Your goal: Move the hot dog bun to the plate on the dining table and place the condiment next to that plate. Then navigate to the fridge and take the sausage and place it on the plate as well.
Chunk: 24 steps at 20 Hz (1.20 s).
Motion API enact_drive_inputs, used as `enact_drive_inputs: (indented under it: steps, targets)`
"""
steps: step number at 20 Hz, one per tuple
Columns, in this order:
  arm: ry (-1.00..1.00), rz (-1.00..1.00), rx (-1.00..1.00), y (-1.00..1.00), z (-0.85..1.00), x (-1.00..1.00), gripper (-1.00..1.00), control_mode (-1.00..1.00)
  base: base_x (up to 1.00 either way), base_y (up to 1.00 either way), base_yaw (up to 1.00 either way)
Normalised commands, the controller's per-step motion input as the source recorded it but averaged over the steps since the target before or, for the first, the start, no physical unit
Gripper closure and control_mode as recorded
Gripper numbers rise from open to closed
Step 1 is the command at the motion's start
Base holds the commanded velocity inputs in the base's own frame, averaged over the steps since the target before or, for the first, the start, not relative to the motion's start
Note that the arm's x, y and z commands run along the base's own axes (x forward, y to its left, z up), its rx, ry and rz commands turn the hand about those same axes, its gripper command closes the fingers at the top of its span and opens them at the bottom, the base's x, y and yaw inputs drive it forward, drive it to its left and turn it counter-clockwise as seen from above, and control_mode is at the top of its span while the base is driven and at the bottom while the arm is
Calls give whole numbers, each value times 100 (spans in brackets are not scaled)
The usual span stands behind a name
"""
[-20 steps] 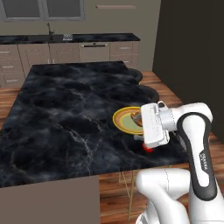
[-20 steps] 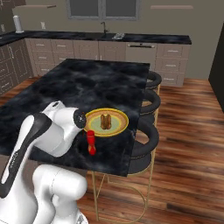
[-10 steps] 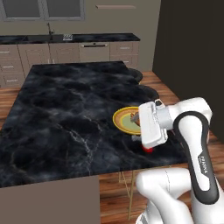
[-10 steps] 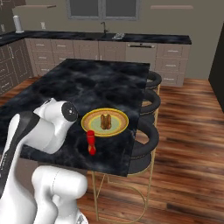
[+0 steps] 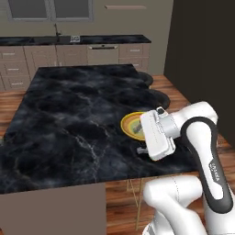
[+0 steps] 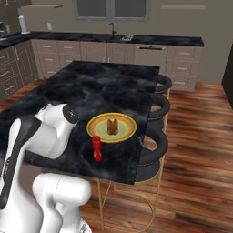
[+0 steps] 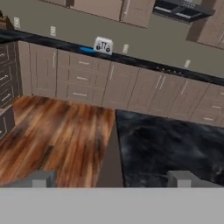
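Observation:
A yellow plate (image 6: pixel 125 132) lies near the front right corner of the black marble dining table (image 6: pixel 91 86), with the hot dog bun (image 6: pixel 111 126) on it. The red condiment bottle (image 6: pixel 97 148) stands upright just in front of the plate, touching nothing. In the left base view my white hand (image 5: pixel 156 137) hangs over the table edge and covers part of the plate (image 5: pixel 128 124). My gripper (image 7: pixel 109 179) is open with nothing between its fingertips (image 7: pixel 181 177), and it faces away from the plate toward a row of cabinets. The sausage and the fridge are out of view.
Three dark round stools (image 6: pixel 157 141) line the table's right edge. Cabinets under a dark counter with a sink (image 6: pixel 118 38) run along the back wall. A white toaster (image 7: pixel 103 45) sits on a counter beyond a stretch of wooden floor (image 7: pixel 57 131).
My arm has drawn back from the plate and condiment and the hand has turned leftward. The bun and the bottle have stayed put, and the gripper has stayed open.

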Motion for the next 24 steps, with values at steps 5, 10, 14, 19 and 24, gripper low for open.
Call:
enact_drive_inputs:
  steps: [5,10,14,19,24]
  targets:
    - [0,0,0,0,0,0,-100,100,-10,43,56]
    - [0,0,0,0,0,0,-100,100,0,35,72]
    - [0,0,0,0,0,0,-100,100,-1,39,72]
    - [0,0,0,0,0,0,-100,100,0,27,77]
    - [0,0,0,0,0,0,-100,100,6,13,75]
